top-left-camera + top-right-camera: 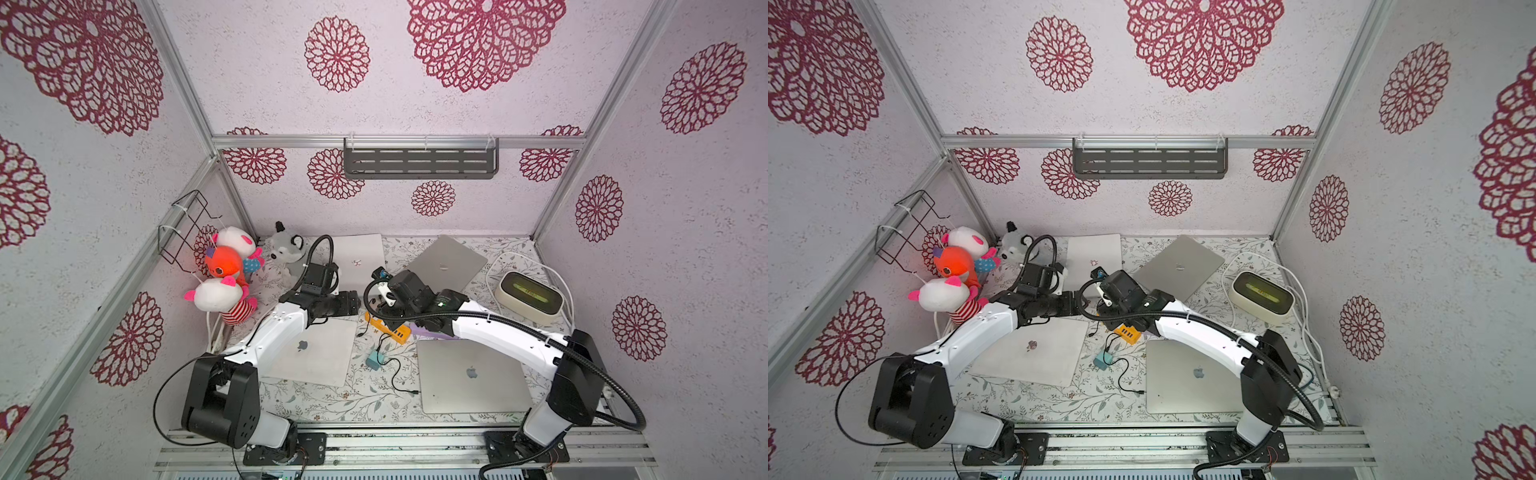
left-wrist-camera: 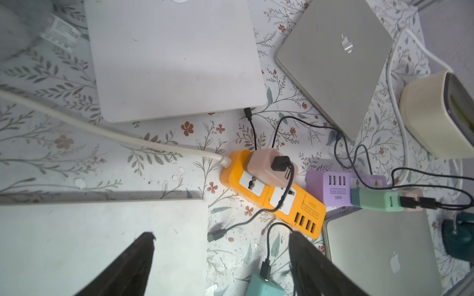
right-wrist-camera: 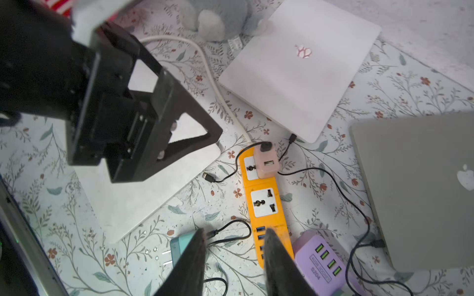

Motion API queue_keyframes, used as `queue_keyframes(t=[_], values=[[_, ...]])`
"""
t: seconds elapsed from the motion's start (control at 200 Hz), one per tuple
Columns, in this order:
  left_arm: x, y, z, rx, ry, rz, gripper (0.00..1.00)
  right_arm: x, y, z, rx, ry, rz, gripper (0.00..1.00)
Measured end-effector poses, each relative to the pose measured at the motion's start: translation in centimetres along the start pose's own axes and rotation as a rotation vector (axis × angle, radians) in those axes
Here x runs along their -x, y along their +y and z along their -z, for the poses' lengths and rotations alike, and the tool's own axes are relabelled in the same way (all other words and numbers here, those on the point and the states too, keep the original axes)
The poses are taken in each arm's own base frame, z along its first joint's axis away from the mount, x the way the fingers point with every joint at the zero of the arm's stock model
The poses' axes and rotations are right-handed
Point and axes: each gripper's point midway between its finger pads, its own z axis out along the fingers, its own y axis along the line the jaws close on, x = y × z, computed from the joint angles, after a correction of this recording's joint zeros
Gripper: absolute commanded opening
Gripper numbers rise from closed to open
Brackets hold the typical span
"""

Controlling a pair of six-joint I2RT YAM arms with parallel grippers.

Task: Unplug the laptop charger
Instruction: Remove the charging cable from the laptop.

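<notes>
Laptop charger's black cable connector (image 2: 215,234) lies free on the floral tabletop (image 2: 154,143), just beside the near-left white laptop (image 2: 102,243), apparently unplugged. Left gripper (image 2: 221,233) above it, jaws wide, empty; right gripper (image 3: 236,230) part-open, empty. Next move: lift clear without snagging it.

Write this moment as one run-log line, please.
left tool: open, empty | right tool: open, empty | pink plastic charger cube: seated in orange plastic power strip | black cable plug: unplugged, beside white laptop
</notes>
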Motion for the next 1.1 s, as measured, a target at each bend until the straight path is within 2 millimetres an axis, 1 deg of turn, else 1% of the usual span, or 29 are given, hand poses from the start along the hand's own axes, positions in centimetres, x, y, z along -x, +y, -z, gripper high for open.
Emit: queue_keyframes(t=[0.17, 0.225, 0.345, 0.52, 0.63, 0.726, 0.936, 1.101], values=[[0.5, -0.9, -2.1, -0.007, 0.043, -0.065, 0.91, -0.4, -3.2, 2.0, -0.062, -0.059, -0.144, 0.42], [0.9, -1.4, -2.8, -0.014, 0.054, -0.087, 0.91, -0.7, -4.2, 2.4, -0.076, -0.070, -0.184, 0.42], [1.4, -2.8, -4.1, -0.027, 0.071, -0.135, 0.91, -1.5, -5.5, 2.6, -0.098, -0.073, -0.248, 0.42], [1.2, -4.4, -5.8, -0.040, 0.113, -0.188, 0.88, -3.0, -5.9, 2.3, -0.106, -0.054, -0.315, 0.42], [1.1, -5.2, -6.9, -0.042, 0.144, -0.216, 0.87, -4.0, -6.2, 2.6, -0.108, -0.050, -0.351, 0.42], [0.7, -5.6, -7.6, -0.034, 0.171, -0.238, 0.85, -4.2, -6.5, 3.1, -0.110, -0.059, -0.377, 0.42], [-0.2, -5.7, -8.0, 0.008, 0.210, -0.280, 0.80, -4.3, -6.9, 3.5, -0.112, -0.077, -0.403, 0.42], [-0.6, -5.7, -8.0, 0.028, 0.230, -0.302, 0.72, -4.5, -7.1, 3.5, -0.116, -0.075, -0.413, 0.42]])
